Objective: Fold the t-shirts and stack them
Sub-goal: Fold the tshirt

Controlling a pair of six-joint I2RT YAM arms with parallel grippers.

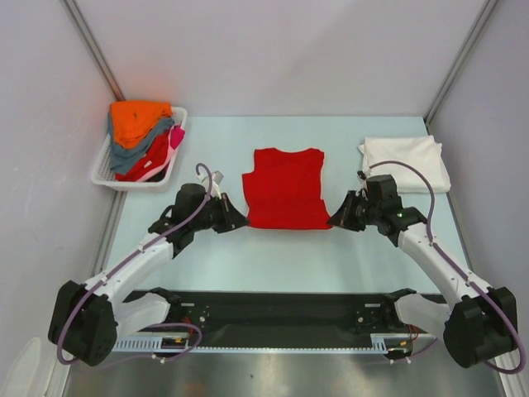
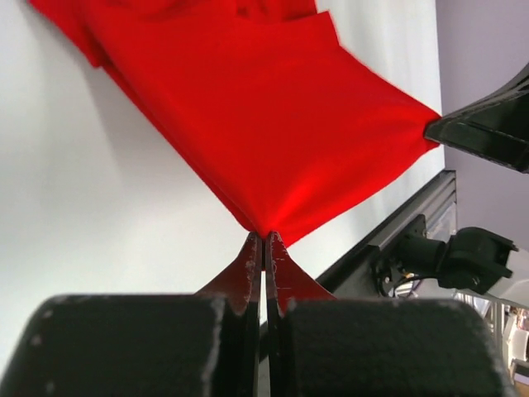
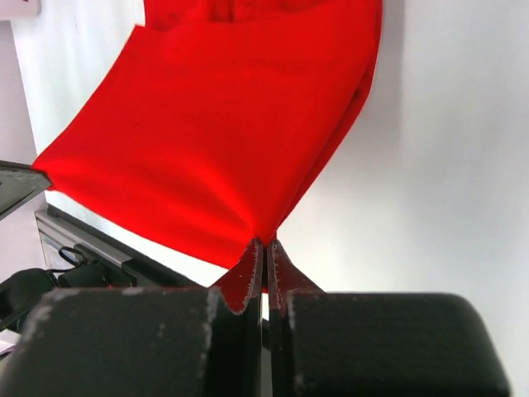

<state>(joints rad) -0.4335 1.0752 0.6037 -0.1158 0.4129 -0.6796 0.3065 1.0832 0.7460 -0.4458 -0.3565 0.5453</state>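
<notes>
Table [image 1: 273, 256]: 1 pale blue-green surface; it carries every item listed below.

Arms: 2, mounted at the near edge, each reaching inward toward the table centre.

Red t-shirt [image 1: 285, 188]: 1, plain bright red, at the centre of the table, sleeves already folded in so that the outline is roughly rectangular. The collar end points to the far side. Each near hem corner is clamped in a gripper, and in both wrist views the cloth runs taut from the pinch point with the table visible beneath its near edge.

White t-shirt [image 1: 407, 162]: 1, cream-white, folded flat at the far right of the table, just beyond the right arm.

Basket [image 1: 105, 170]: 1, white plastic mesh, at the far left corner. It holds a pile of 3 visible t-shirts: orange t-shirt [image 1: 140, 117] on top, grey-teal t-shirt [image 1: 131, 154] below it, and a red t-shirt with pink trim [image 1: 161, 152] at the bottom right of the pile.

Left gripper [image 1: 240, 222]: 1, clenched on the near left hem corner of the red t-shirt. The left wrist view shows both fingers pressed together with red cloth between the tips.

Right gripper [image 1: 334, 221]: 1, clenched on the near right hem corner of the same shirt, fingers likewise pressed together on the cloth.
</notes>
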